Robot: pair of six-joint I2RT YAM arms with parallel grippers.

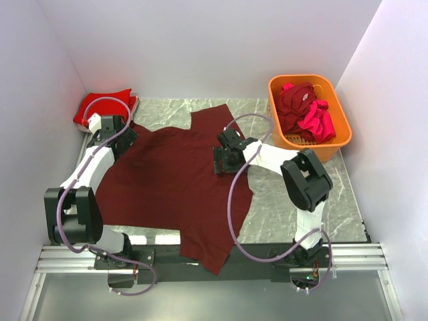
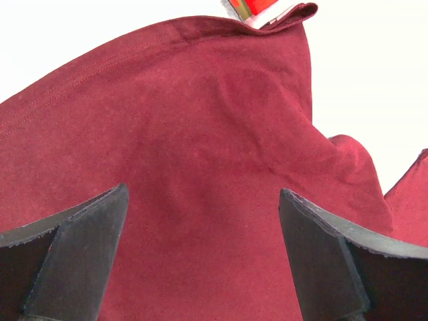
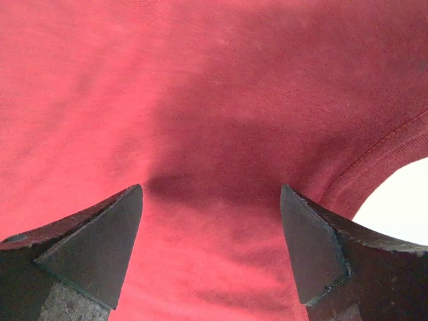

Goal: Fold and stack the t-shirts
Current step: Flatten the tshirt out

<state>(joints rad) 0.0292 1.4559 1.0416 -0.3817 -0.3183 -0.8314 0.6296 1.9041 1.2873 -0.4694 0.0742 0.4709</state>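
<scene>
**Lining up the first fold on the dark maroon short-sleeved cloth t-shirt (image 1: 167, 184)**

The shirt lay spread sideways across the grey marbled tabletop (image 1: 287, 200), with one sleeve hanging over the near edge. The left tool (image 2: 202, 194) hovered at the shirt's far-left corner. Its fingers were spread with cloth under the gap and nothing pinched. The right tool (image 3: 211, 190) sat low over the shirt's right side, beside a curved stitched edge, likely the neckline. Its fingers were also apart and held nothing. Contact with the cloth could not be told for the right tool.

A folded bright red t-shirt (image 1: 100, 105) sat on a pale folded one in the far-left corner, just beyond the left tool. The orange plastic basket (image 1: 301, 78) at far right held a crumpled maroon t-shirt (image 1: 294, 103) and a magenta-pink t-shirt (image 1: 319, 124).

Judgement: at least two shirts were done, one was in hand and two were waiting. The step looked like taking grips for the first fold. The next move called for each tool to close on an edge and pinch the cloth cleanly. Both would then lift together and carry evenly, minding the overhanging sleeve, which might drag.
</scene>
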